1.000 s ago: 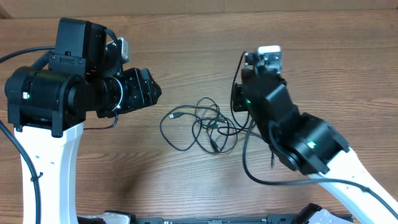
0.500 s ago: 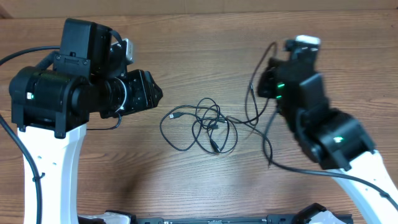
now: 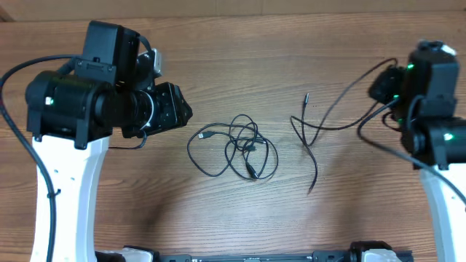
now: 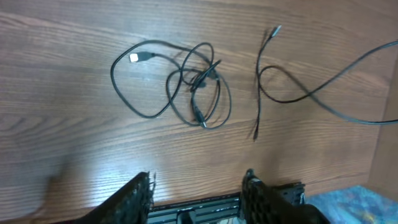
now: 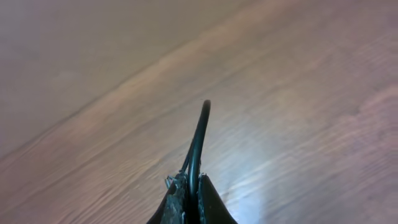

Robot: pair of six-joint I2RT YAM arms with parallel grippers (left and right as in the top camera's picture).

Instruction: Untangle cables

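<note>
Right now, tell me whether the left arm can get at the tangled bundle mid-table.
Probably yes. The left claw stands open with nothing between it and the tangled bundle; the other cable, held by the right claw, lies off to the side.

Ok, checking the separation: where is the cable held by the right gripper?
Overhead view: the held cable lies on the right half of the table, trailing left from the shut right gripper, apart from the tangled cables at centre.
</note>
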